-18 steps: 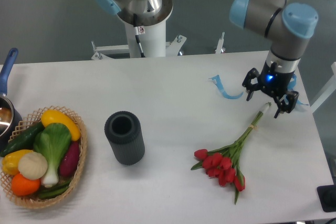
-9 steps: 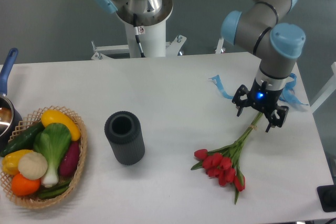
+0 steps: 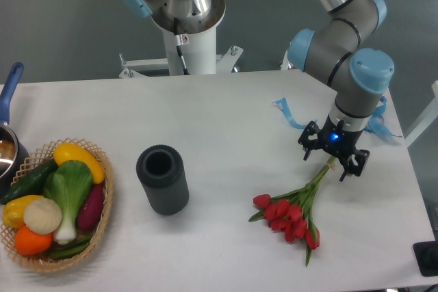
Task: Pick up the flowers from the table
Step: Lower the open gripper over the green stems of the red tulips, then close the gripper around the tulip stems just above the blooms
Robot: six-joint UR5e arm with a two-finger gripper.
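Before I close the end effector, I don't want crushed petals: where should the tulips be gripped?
Grip the tulips on the bundled green stems, coming from above with fingers either side. The stems lie flat and thin on the table, clear of the blooms, and the end effector hangs open over them.

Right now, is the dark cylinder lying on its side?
No, the dark cylinder stands upright on the table, its round open top facing up toward the camera.
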